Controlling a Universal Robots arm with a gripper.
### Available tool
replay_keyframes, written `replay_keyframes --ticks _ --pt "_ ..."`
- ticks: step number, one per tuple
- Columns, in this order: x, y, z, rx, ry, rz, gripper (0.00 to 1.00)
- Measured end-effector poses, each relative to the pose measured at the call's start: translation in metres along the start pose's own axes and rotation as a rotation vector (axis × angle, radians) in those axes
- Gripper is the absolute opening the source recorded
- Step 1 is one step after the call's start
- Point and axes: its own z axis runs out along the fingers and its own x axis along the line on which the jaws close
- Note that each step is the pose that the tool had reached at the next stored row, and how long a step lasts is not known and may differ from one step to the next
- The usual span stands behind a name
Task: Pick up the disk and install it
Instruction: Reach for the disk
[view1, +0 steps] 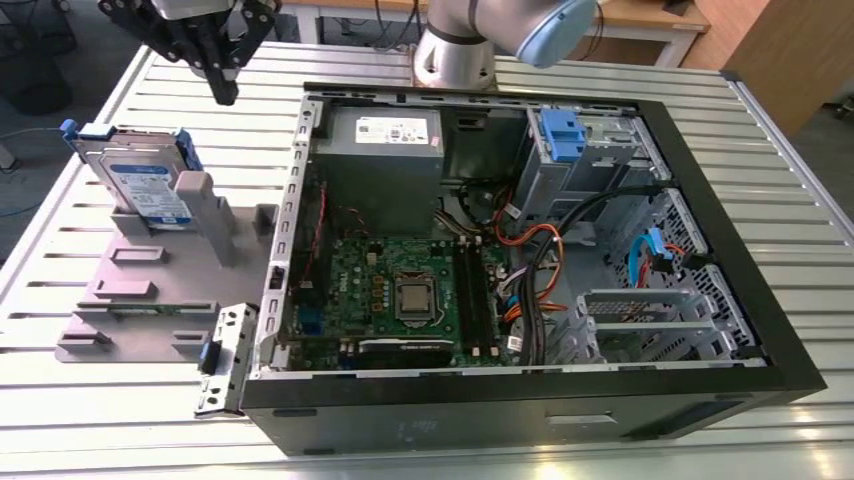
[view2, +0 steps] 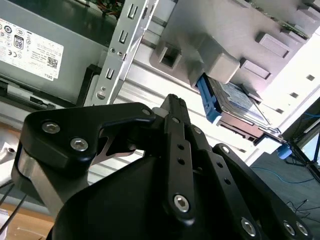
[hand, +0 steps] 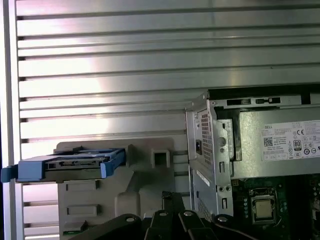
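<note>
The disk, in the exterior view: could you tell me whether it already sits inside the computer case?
No, the disk stands in the grey holder on the table, outside the open computer case.

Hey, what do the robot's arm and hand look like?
The arm is silver-grey and rounded, with a light blue joint cap. The hand is black, made of hinged bars with silver screw heads.
</note>
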Motion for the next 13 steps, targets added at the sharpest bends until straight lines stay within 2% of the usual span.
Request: replay_keyframes --ticks 6,13 --pt "0.0108 -0.0008 -0.0001 0.0 0.0 0.0 0.11" --pt "0.0123 -0.0009 -0.0001 0.0001 0.0 0.0 0.11"
